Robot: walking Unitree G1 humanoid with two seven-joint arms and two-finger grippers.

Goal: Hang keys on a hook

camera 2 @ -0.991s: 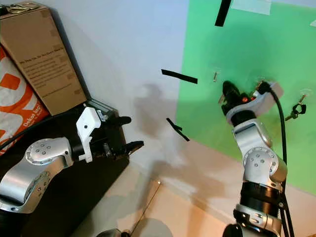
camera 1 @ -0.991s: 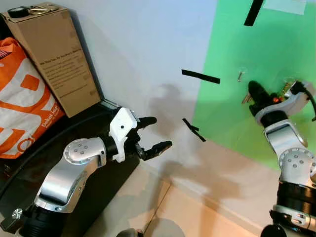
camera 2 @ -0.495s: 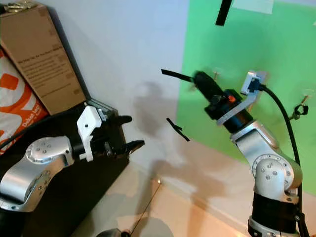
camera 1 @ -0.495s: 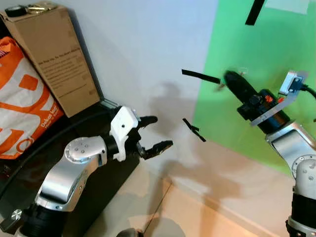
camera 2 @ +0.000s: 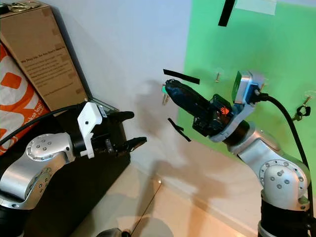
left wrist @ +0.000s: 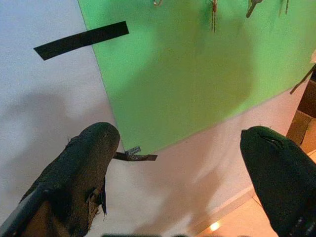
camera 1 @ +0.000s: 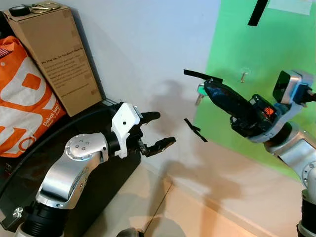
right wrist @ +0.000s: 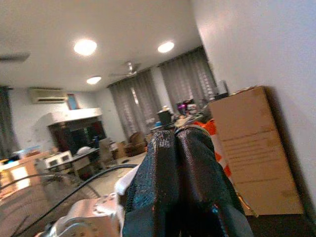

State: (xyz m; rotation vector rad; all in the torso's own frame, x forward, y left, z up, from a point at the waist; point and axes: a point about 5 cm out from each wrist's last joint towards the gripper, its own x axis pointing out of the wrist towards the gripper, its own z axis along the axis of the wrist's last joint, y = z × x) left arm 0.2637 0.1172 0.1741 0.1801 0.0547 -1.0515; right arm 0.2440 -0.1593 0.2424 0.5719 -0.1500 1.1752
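Observation:
My right gripper (camera 1: 206,89) is shut on a small key (camera 1: 198,98) with a green tag, which dangles from its tip. The gripper points to my left and is held in front of the left edge of the green sheet (camera 1: 266,59) on the wall. A small hook (camera 1: 242,75) sticks out of the sheet a little right of the fingertips and is bare. Another bunch of keys (camera 2: 300,109) hangs from a hook at the sheet's far right. My left gripper (camera 1: 159,131) is open and holds nothing, lower down before the white wall. The left wrist view shows hanging keys (left wrist: 214,15).
A tall cardboard box (camera 1: 57,57) leans against the wall at the left, with an orange bag (camera 1: 19,101) beside it. Both stand on a dark surface (camera 1: 29,163). Black tape strips (camera 1: 202,76) are stuck on the wall. Pale floor tiles (camera 1: 197,212) lie below.
My right arm has swung away from the hooks on the green sheet, turning to point left with the key still at its tip. The left gripper has hardly moved.

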